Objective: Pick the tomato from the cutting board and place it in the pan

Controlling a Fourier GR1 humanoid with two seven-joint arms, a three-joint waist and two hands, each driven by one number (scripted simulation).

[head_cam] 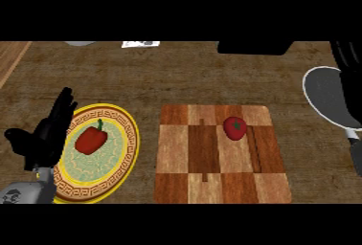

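Tomato (234, 128) sits untouched on the cutting board (205, 186); pan (326, 93) empty; left hand (48, 136) rests with fingers spread, holding nothing; right hand partly seen.

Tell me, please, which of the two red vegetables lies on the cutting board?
The tomato, round, on the cutting board. The other, a longer red pepper, lies on the plate by the left hand.

Bare counter (304, 139) between cutting board (205, 186) and pan (326, 93) (no obstacles); tomato (235, 128) unobstructed above.

Red tomato (234, 128) lies on the checkered cutting board (205, 184); grey pan (326, 95) apart, right.
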